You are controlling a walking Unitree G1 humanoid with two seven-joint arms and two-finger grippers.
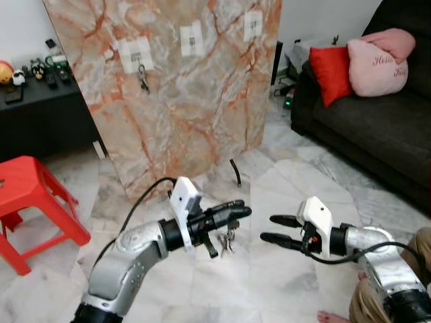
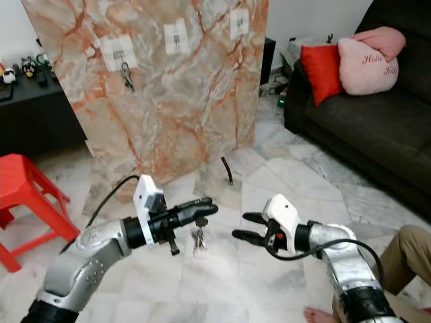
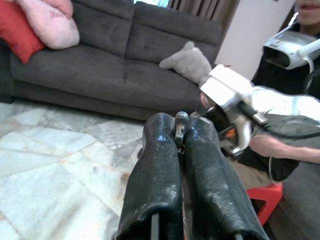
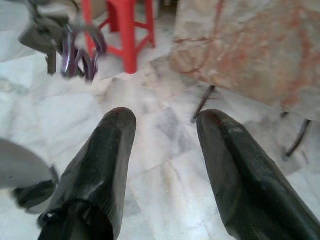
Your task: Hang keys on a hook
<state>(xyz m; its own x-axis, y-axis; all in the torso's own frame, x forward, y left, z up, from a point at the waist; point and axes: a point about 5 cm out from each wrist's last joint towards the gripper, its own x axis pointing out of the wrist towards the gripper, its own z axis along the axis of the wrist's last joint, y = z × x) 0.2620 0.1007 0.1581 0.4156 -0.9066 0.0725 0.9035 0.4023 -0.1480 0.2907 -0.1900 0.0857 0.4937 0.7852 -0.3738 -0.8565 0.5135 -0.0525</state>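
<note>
My left gripper (image 1: 242,212) is held out low over the floor, shut on the ring of a bunch of keys (image 1: 227,240) that dangles beneath its fingers (image 3: 165,165). Just to its right, my right gripper (image 1: 268,227) is open, pointing at the keys (image 4: 70,47) and apart from them. Ahead stands a marble board (image 1: 188,108) with three white hook patches: left (image 1: 136,54), middle (image 1: 192,39), right (image 1: 252,23). Another set of keys (image 1: 143,77) hangs from the left hook.
A red stool (image 1: 27,195) stands at the left, in front of a black cabinet (image 1: 40,114). A dark sofa (image 1: 377,128) with red (image 1: 331,70) and pink (image 1: 380,64) cushions fills the right. A person's leg (image 2: 411,249) is at the lower right.
</note>
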